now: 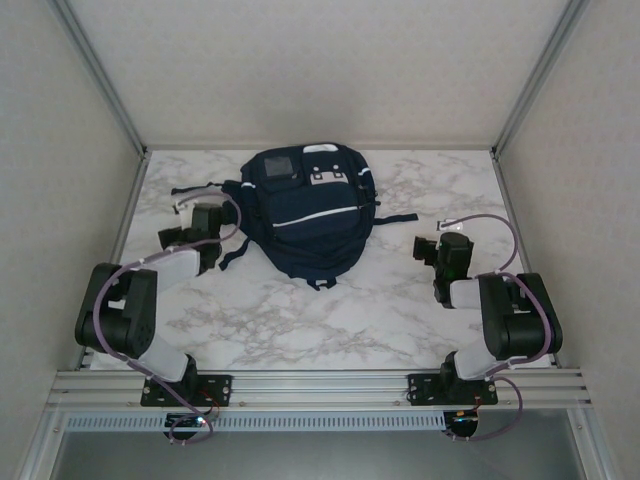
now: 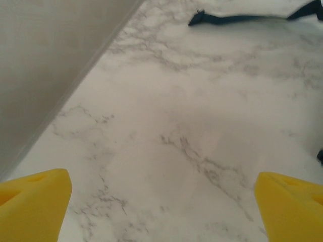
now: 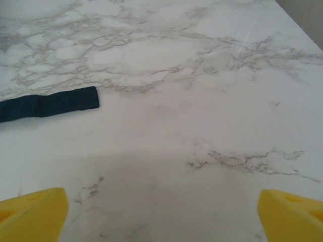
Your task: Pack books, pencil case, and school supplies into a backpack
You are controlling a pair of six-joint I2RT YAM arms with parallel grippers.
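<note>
The navy backpack (image 1: pixel 305 215) with thin white stripes and a grey patch lies flat at the middle back of the marble table (image 1: pixel 330 320). My left gripper (image 1: pixel 205 215) sits just left of it. In the left wrist view the left gripper (image 2: pixel 161 206) is open, its yellow fingertips (image 2: pixel 35 201) wide apart over bare marble, with a dark strap (image 2: pixel 237 19) far ahead. My right gripper (image 1: pixel 440 248) sits to the backpack's right. The right gripper (image 3: pixel 161 214) is also open over bare table, a strap end (image 3: pixel 48 105) lying ahead on the left. The books, pencil case and school supplies are out of view.
Grey walls close in the table on the left (image 2: pixel 45 60), right and back. Aluminium posts (image 1: pixel 105 80) stand at the back corners. A metal rail (image 1: pixel 320 385) carrying both arm bases runs along the near edge. Loose backpack straps (image 1: pixel 395 217) trail onto the marble on both sides.
</note>
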